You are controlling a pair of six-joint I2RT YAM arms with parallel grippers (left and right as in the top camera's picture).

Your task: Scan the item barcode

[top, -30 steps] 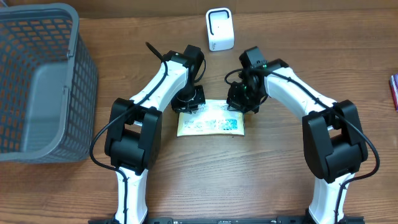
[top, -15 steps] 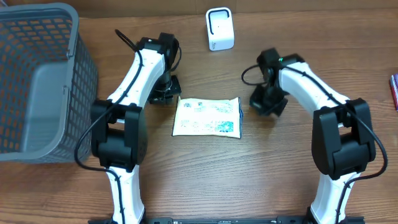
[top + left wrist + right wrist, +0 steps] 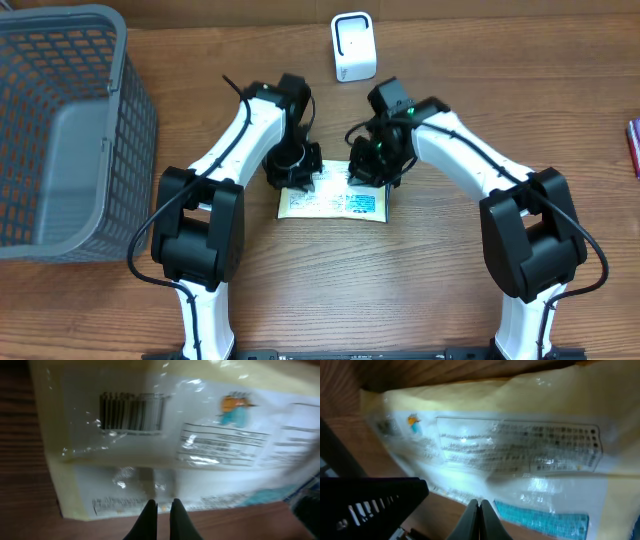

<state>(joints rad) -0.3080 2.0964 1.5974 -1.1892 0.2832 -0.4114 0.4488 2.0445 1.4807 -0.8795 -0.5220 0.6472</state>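
The item is a flat pale-yellow packet (image 3: 338, 203) with printed text and a blue strip, lying on the wooden table. Its barcode (image 3: 132, 412) faces up near one corner in the left wrist view. My left gripper (image 3: 293, 172) hangs over the packet's upper left corner, and its fingertips (image 3: 151, 509) are shut with nothing between them at the packet's edge (image 3: 125, 502). My right gripper (image 3: 378, 165) is over the upper right part, shut and empty (image 3: 481, 505). The white scanner (image 3: 354, 47) stands upright at the back.
A grey mesh basket (image 3: 110, 60) fills the left side of the table. A small coloured object (image 3: 634, 146) shows at the right edge. The left arm's black body (image 3: 370, 502) appears close beside my right fingers.
Half a second ago both arms stood apart, off the packet. Both have swung inward and now sit over its upper corners. The packet has barely shifted.
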